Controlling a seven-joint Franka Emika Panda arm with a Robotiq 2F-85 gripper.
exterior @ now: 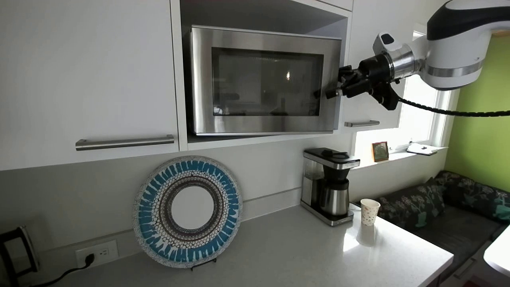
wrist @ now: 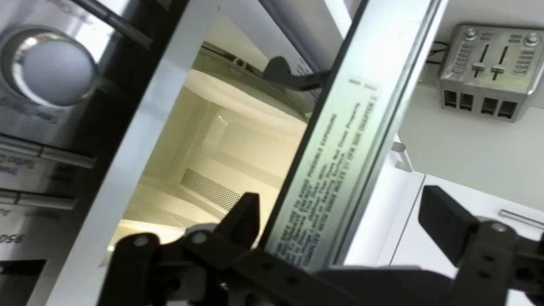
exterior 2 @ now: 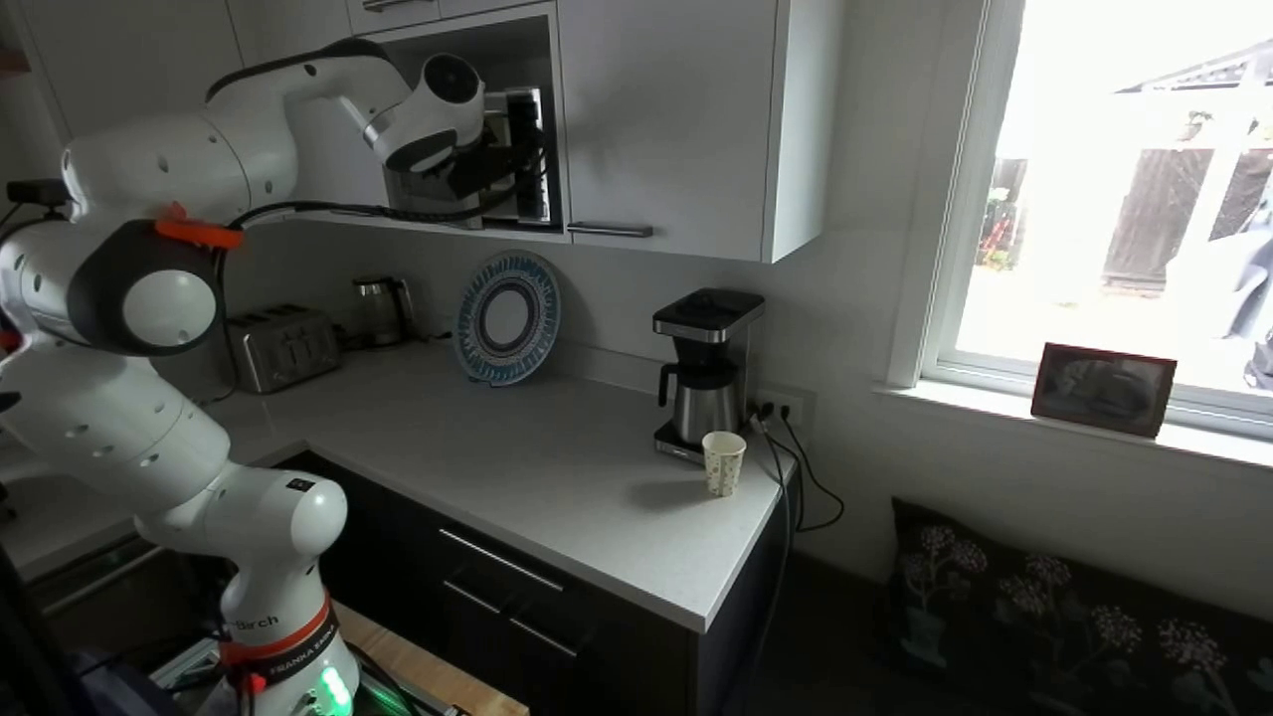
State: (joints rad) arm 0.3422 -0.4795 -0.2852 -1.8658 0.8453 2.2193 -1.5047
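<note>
A steel microwave (exterior: 201,79) stands in a wall-cabinet niche. In the wrist view its door (wrist: 340,148) is ajar, with the warning label on its edge facing me and a black latch hook (wrist: 293,80) sticking out. Past the door shows the lit cream interior (wrist: 242,148). My gripper (wrist: 342,206) stands open, fingers spread wide on either side of the door edge. The left finger (wrist: 242,219) is on the interior side, the other beyond the door's outer face. Contact with the door cannot be made out. In an exterior view the gripper (exterior: 336,84) is at the door's right side.
Beside the opening is a control panel with a round knob (wrist: 55,72). Below, the counter (exterior: 279,247) bears a coffee maker (exterior: 336,199), a paper cup (exterior: 369,211), a round blue-patterned plate (exterior: 149,211), a toaster (exterior 2: 283,348) and a kettle (exterior 2: 378,308). A cabinet handle (exterior: 361,124) sticks out nearby.
</note>
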